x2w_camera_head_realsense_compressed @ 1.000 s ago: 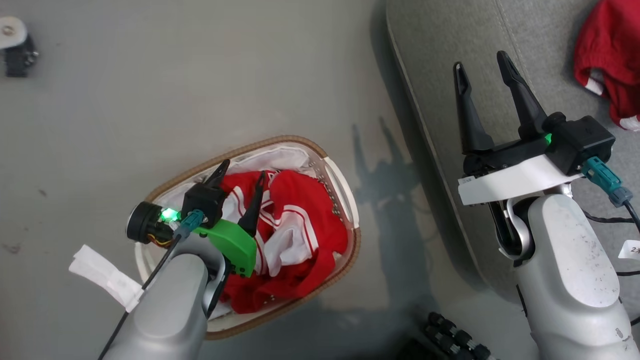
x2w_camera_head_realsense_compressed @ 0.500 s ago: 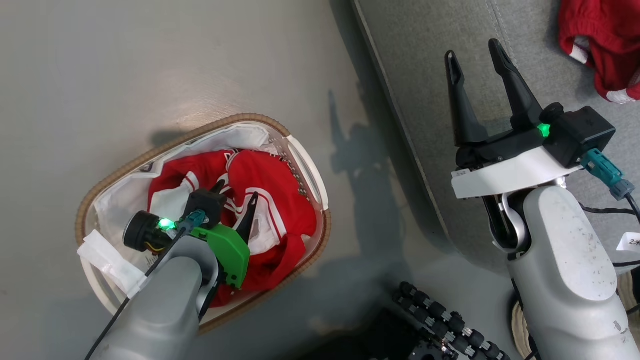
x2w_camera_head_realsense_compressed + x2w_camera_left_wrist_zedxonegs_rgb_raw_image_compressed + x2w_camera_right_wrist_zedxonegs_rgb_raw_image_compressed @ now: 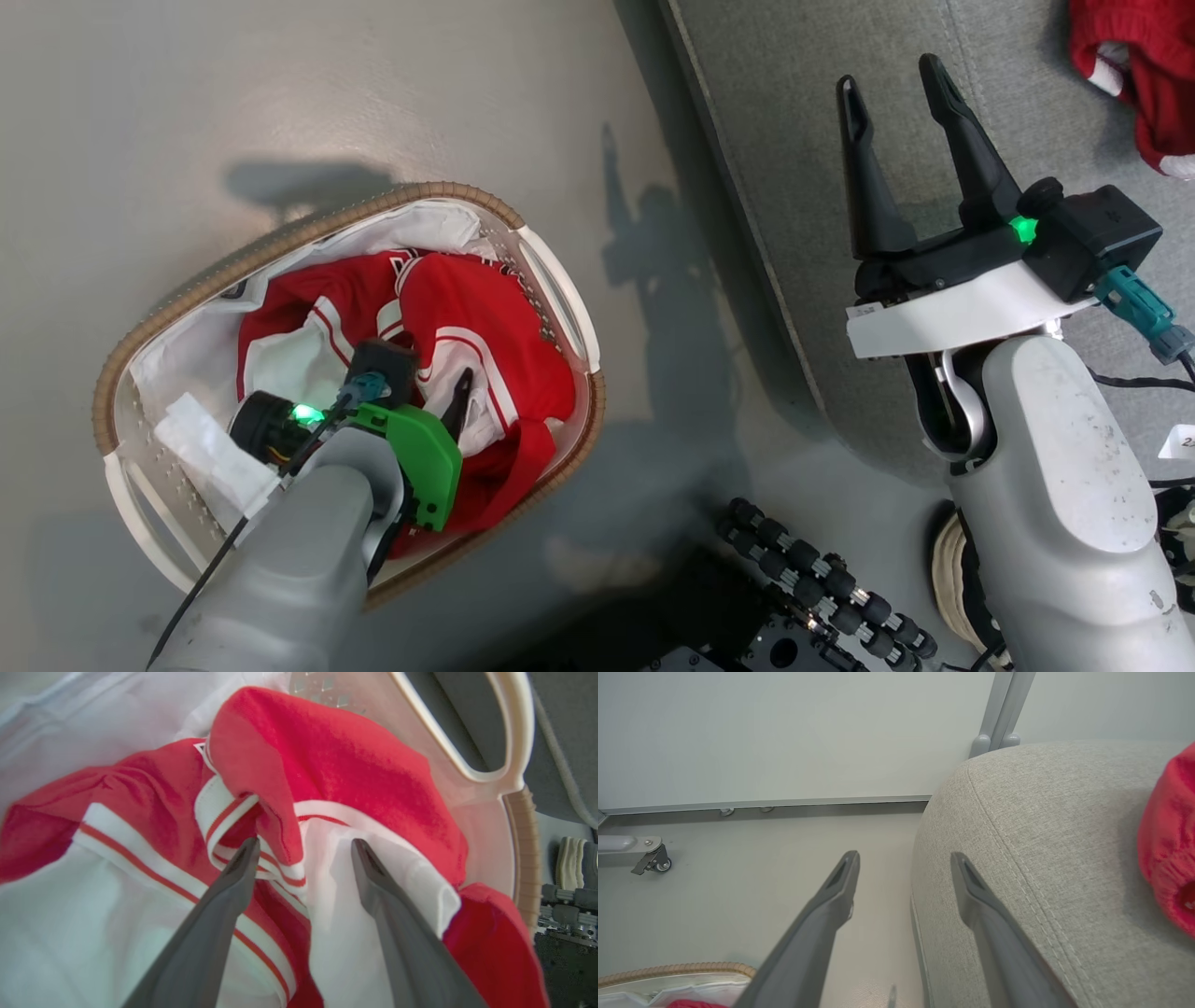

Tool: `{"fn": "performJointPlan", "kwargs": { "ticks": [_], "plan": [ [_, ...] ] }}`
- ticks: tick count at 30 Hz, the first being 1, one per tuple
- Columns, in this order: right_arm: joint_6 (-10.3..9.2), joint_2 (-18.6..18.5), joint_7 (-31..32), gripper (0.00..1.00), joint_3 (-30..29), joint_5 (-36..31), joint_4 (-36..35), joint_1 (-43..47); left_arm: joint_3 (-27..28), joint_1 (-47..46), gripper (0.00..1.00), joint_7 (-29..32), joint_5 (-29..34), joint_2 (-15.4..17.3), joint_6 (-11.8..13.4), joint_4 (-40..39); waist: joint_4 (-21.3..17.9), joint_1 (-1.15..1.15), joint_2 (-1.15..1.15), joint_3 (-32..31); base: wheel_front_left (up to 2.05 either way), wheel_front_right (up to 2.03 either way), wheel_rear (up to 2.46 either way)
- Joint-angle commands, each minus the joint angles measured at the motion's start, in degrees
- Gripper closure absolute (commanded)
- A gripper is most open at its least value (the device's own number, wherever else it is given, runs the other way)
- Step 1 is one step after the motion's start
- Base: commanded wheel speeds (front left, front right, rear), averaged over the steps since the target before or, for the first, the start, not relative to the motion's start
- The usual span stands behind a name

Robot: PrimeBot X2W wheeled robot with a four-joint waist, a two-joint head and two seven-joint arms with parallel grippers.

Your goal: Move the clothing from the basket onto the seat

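The basket (image 3: 373,198) stands on the floor at the left, holding crumpled red and white clothing (image 3: 485,327). My left gripper (image 3: 429,373) is down inside it, open. In the left wrist view its fingers (image 3: 233,891) straddle a fold of the clothing (image 3: 350,751), tips against the fabric, beside the basket's white handle (image 3: 514,742). My right gripper (image 3: 890,75) hangs open and empty over the seat's (image 3: 803,112) left edge. Another red piece of clothing (image 3: 1144,65) lies on the seat at the upper right. The right wrist view shows the open right gripper (image 3: 904,855), seat (image 3: 1041,835), red cloth (image 3: 1169,830) and basket rim (image 3: 677,970).
Grey floor lies between basket and seat. A black roller wheel of my base (image 3: 822,588) sits at the bottom. In the right wrist view a pale wall with a metal rail (image 3: 784,802) stands behind, with a caster (image 3: 651,858) at the left.
The head camera has shifted, so the whole picture moved. My left gripper has sunk deeper into the basket onto the clothing, still open. The right gripper has moved down a little.
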Motion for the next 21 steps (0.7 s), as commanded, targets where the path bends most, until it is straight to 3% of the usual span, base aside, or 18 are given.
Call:
{"fn": "performJointPlan", "kwargs": {
  "ticks": [1,8,9,10,21],
  "plan": [
    [-0.06,0.0,0.0,0.00,-0.3,0.0,-0.3,-0.8,-1.1,-1.1,0.00,0.5,-0.7,0.0,-0.2,0.1,0.3,-0.01,0.00,0.6,0.00,0.00,0.00],
    [-0.06,-0.1,0.0,0.00,-0.4,-0.5,0.0,-1.3,-6.9,-2.0,0.00,3.2,-5.4,0.4,-0.2,-0.5,1.0,-0.01,0.00,1.4,0.00,0.00,0.00],
    [-0.06,0.0,0.0,0.00,-0.2,-0.6,0.1,-1.3,-7.7,-2.0,0.53,3.3,-5.8,0.5,-0.2,-0.7,0.9,-0.01,0.00,1.3,0.00,0.00,0.00],
    [-0.06,-0.1,0.0,0.00,-0.1,-0.6,0.1,-1.4,-8.3,-2.0,1.00,3.1,-6.5,0.7,-0.2,-0.8,0.9,-0.01,0.00,1.1,0.00,0.00,0.00],
    [-0.06,-0.1,0.0,0.00,-1.2,-1.5,1.6,-0.7,-13.8,-0.5,1.00,-0.8,-12.7,1.0,-0.2,-1.4,1.6,-0.01,0.00,-3.4,0.00,0.00,0.00]
  ]
}}
